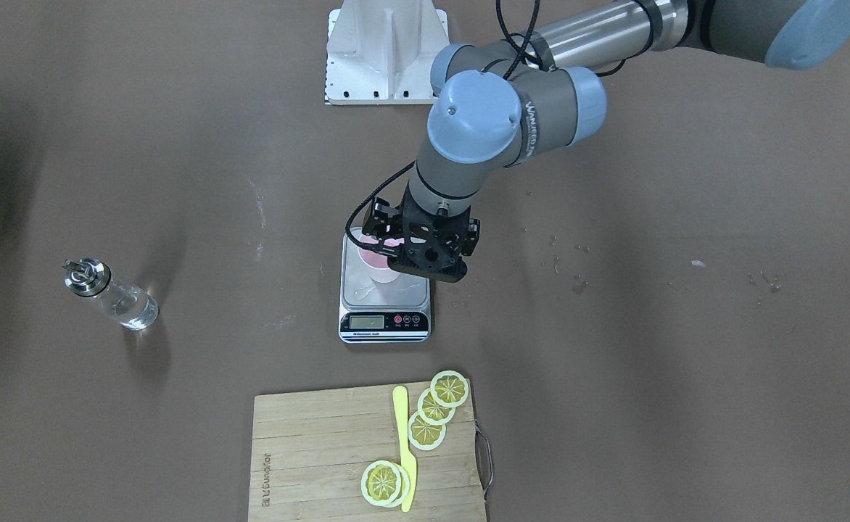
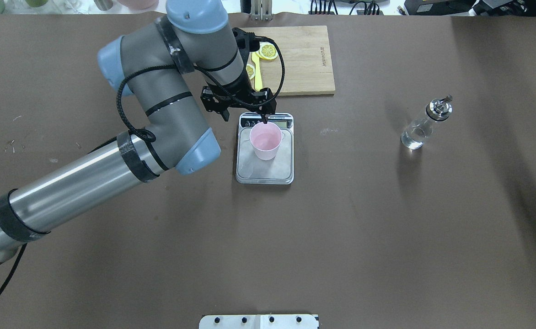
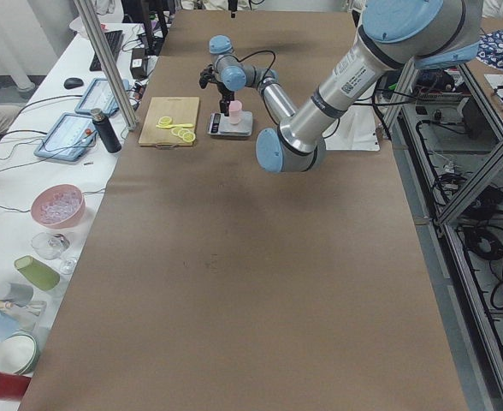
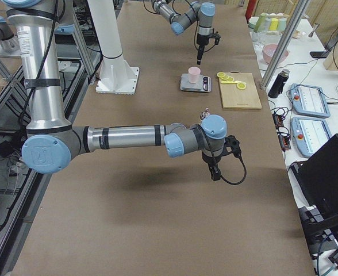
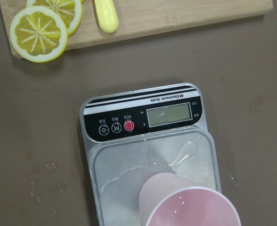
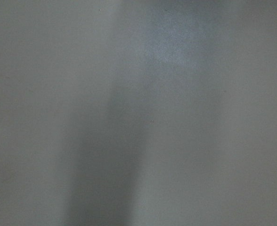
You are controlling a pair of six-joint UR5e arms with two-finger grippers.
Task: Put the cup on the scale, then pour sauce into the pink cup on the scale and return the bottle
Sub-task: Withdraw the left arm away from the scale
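Note:
The pale pink cup (image 2: 265, 141) stands upright on the steel platform of the scale (image 2: 268, 172), free of any hold; it also shows in the left wrist view (image 5: 190, 203). My left gripper (image 2: 262, 119) hangs well above the cup's far rim, empty, jaws looking parted. The glass bottle (image 2: 426, 121) with clear sauce stands alone on the table far to the right. My right gripper (image 4: 215, 174) shows only in the exterior right view, low over bare table near the bottle (image 4: 204, 114); it is empty, but I cannot tell whether it is open.
A wooden cutting board (image 2: 304, 59) with lemon slices (image 1: 426, 428) and a yellow knife (image 1: 405, 449) lies beyond the scale. Wet streaks lie on the scale platform (image 5: 129, 174). The white arm base plate (image 1: 387, 54) sits at the robot's side.

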